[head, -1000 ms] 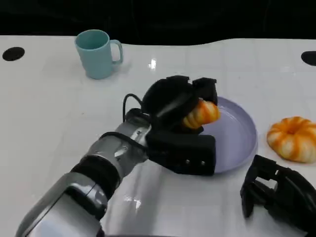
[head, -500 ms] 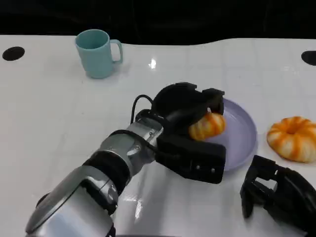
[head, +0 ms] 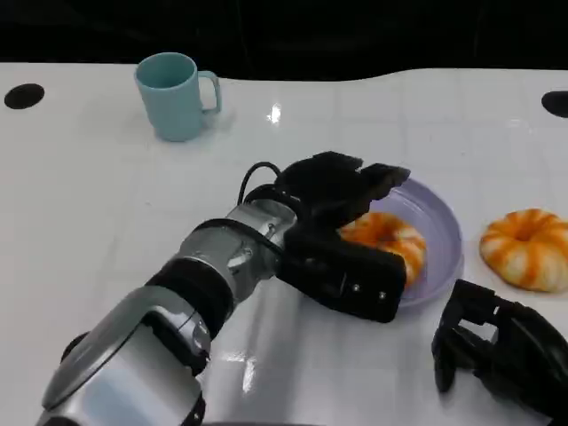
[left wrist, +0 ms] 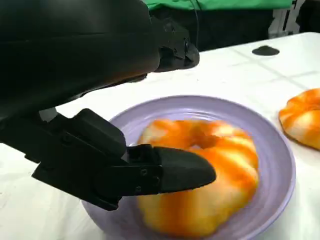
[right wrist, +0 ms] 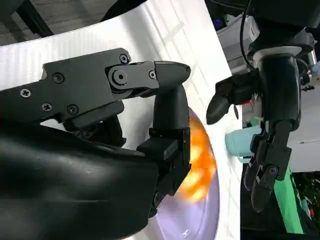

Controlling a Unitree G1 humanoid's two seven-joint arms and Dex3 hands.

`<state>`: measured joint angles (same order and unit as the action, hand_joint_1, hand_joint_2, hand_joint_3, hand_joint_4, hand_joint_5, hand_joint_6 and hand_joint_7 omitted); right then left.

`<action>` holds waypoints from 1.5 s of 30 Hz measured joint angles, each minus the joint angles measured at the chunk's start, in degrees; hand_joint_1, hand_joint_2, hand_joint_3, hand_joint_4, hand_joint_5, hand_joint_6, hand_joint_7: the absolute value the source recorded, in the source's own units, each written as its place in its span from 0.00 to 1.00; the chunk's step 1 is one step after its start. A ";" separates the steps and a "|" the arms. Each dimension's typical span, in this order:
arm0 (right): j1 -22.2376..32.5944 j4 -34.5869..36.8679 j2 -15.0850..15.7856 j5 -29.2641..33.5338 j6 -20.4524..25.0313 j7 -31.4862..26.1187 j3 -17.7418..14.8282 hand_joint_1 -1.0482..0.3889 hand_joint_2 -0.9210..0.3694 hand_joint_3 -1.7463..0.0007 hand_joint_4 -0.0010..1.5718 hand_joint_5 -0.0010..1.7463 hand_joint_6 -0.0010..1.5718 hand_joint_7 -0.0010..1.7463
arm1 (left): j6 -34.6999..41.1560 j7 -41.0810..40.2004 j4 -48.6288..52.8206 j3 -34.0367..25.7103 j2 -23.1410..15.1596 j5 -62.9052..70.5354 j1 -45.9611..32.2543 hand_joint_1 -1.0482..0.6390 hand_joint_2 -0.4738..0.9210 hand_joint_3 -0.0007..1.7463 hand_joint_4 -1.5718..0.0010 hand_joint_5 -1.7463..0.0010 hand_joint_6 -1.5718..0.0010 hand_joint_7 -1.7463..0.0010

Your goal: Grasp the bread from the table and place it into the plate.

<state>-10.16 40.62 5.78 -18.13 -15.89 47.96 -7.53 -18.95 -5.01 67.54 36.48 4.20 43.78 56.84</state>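
Note:
An orange-and-white ring of bread [head: 388, 240] lies flat in the lilac plate [head: 441, 232]. My left hand [head: 342, 232] hovers over the plate's left side with its fingers spread above the bread and its thumb low in front of it; nothing is held. The left wrist view shows the bread [left wrist: 210, 180] slightly blurred in the plate [left wrist: 280, 165], under my left hand [left wrist: 100, 100]. My right hand [head: 499, 353] rests near the table's front right with fingers curled in and empty. The right wrist view has the right hand [right wrist: 100, 150] up close, with the bread [right wrist: 200, 155] beyond it.
A second, similar bread [head: 528, 248] lies on the white table just right of the plate, farther back than my right hand. A pale blue mug [head: 173, 96] stands at the back left. Two black round marks [head: 24, 96] sit at the table's far corners.
My left hand moved slightly rightward over the plate and let go of the bread, which now lies flat in the plate. The right hand has stayed put.

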 measured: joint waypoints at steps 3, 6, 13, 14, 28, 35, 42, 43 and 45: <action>-0.04 0.05 0.00 0.01 0.02 -0.01 -0.06 0.33 0.00 0.84 0.46 1.00 0.37 0.95 | -0.02 0.72 -0.97 0.02 -0.59 0.01 0.02 0.00 1.00 0.44 1.00 1.00 0.99 1.00; -0.07 0.15 -0.02 0.02 -0.14 0.04 -0.06 0.33 0.00 0.84 0.46 1.00 0.37 0.95 | -0.08 0.97 -2.17 0.03 -1.42 0.02 0.01 0.00 1.00 0.44 1.00 1.00 0.99 0.99; -0.33 0.93 -0.12 0.02 -0.99 0.42 -0.18 0.32 0.00 0.84 0.46 1.00 0.37 0.95 | -1.15 3.67 -8.54 -1.36 -4.74 -1.96 -0.92 0.00 1.00 0.44 0.99 1.00 0.99 0.99; -0.34 0.97 -0.12 0.03 -1.03 0.41 -0.18 0.32 0.00 0.84 0.46 1.00 0.37 0.95 | -1.36 4.01 -9.59 -1.59 -5.36 -2.44 -1.37 0.00 1.00 0.43 0.99 1.00 0.98 0.99; -0.54 1.22 -0.16 0.00 -0.86 0.39 -0.51 0.32 0.00 0.84 0.46 1.00 0.37 0.96 | -10.40 14.27 -33.84 -15.77 -15.06 -22.84 -23.76 0.13 1.00 0.32 0.66 0.82 0.72 0.90; -0.55 1.17 -0.13 0.03 -0.37 0.29 -0.53 0.32 0.00 0.85 0.47 1.00 0.37 0.96 | -21.24 12.22 -34.29 -22.67 -11.08 -33.81 -33.09 0.20 1.00 0.30 0.59 0.39 0.51 0.75; -0.58 0.21 -0.10 -0.38 1.88 -0.14 -0.67 0.31 0.00 0.87 0.47 1.00 0.40 0.92 | -18.59 19.88 -42.49 -26.78 -10.58 -48.37 -44.70 0.18 1.00 0.24 0.58 0.01 0.63 0.15; -0.55 0.09 -0.16 -0.31 2.01 -0.27 -0.59 0.31 0.00 0.87 0.47 1.00 0.40 0.92 | -16.78 22.13 -44.00 -27.50 -10.37 -52.24 -46.50 0.18 1.00 0.23 0.57 0.00 0.62 0.13; -0.37 -0.09 -0.22 -0.18 2.06 -0.40 -0.50 0.31 0.00 0.86 0.47 1.00 0.40 0.91 | -12.99 26.33 -46.29 -29.21 -9.74 -59.78 -49.72 0.18 1.00 0.23 0.53 0.00 0.62 0.08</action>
<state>-10.53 40.52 5.57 -18.31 -13.83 47.56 -8.03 -31.94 21.32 21.26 7.27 -5.54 -16.01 7.13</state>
